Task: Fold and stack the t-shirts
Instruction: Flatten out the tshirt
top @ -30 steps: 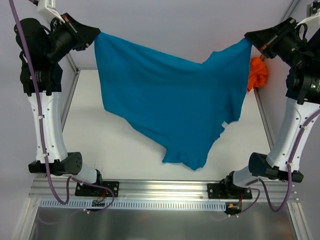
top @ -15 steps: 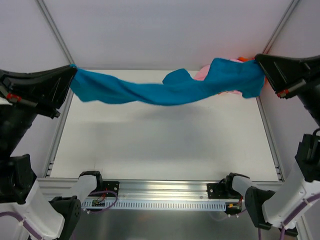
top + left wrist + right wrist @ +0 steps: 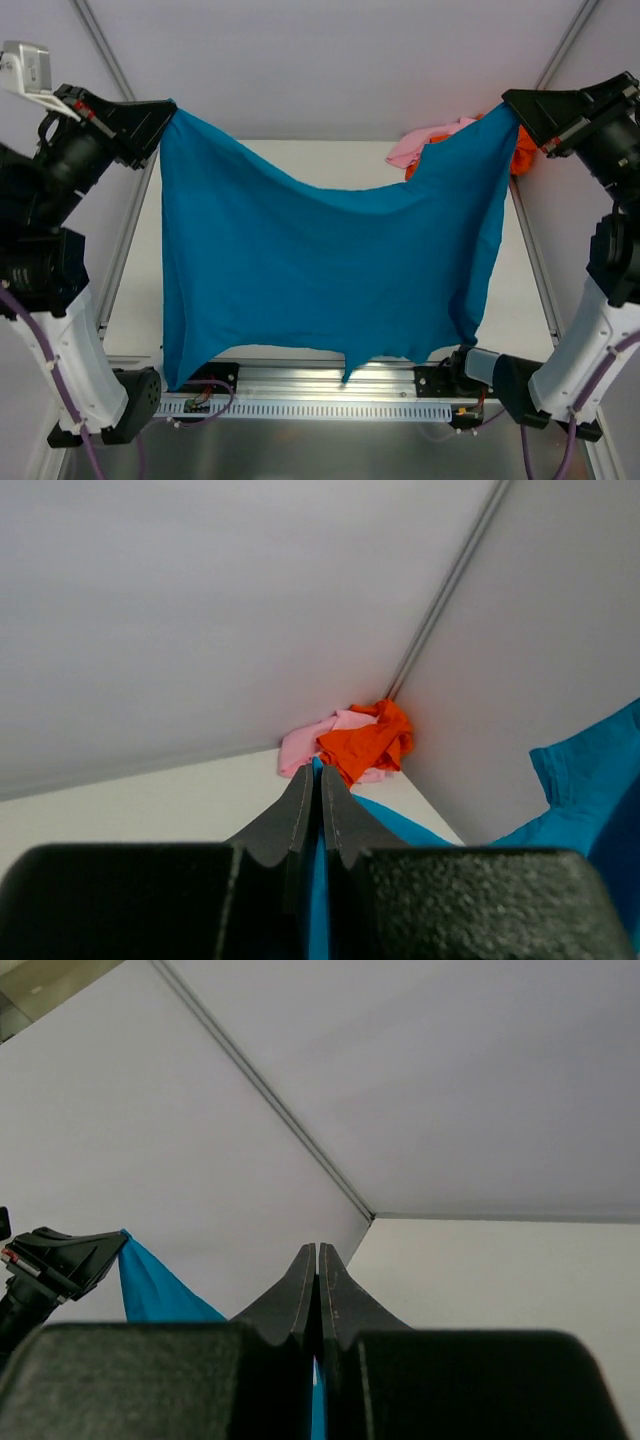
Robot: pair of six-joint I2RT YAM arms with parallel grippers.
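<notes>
Jaws pinched tight: left gripper [image 3: 167, 108] and right gripper [image 3: 513, 104] each clamp a top corner of the teal t-shirt [image 3: 330, 270], spread between them.

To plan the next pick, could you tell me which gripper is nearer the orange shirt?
Right. The right gripper, shut on the teal shirt, is close to the orange shirt in the far right corner; the left gripper is across the table, at the far left.
</notes>
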